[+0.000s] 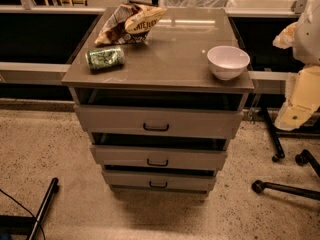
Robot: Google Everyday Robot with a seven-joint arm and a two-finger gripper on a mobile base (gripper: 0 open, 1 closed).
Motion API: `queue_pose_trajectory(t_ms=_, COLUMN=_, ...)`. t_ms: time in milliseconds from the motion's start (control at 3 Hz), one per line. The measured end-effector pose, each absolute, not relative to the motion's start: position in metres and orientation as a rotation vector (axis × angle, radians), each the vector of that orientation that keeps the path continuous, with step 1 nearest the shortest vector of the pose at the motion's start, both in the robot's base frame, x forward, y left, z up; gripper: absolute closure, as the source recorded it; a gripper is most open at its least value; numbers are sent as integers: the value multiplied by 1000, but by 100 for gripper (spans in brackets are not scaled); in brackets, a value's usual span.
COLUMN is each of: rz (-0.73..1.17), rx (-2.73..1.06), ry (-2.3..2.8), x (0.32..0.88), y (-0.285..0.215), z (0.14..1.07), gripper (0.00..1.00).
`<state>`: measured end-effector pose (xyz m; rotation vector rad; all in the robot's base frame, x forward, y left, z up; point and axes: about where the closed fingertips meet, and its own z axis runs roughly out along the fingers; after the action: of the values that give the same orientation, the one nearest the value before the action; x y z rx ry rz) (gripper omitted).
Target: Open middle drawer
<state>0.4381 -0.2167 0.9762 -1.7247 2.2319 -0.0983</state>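
Observation:
A grey-beige cabinet (165,59) stands in the middle of the camera view with three drawer fronts stacked below its top. The middle drawer (125,155) is the second front, wide and flat, with a small dark pull handle (157,162) at its centre. A dark gap shows above its upper edge. My arm and gripper (299,109) hang at the right edge of the view, white and pale yellow, well to the right of the cabinet and apart from every drawer.
On the cabinet top lie a chip bag (131,23), a green can (105,58) on its side and a white bowl (228,61). Office chair legs with castors (280,184) stand on the floor at the right. A dark bar (44,206) lies at the lower left.

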Motion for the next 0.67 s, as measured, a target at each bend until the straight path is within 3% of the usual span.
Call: queue_pose_trajectory(t_ms=667, rz=-17, rx=-1729, ry=2224, x=443, y=-216, z=943, gripper=0)
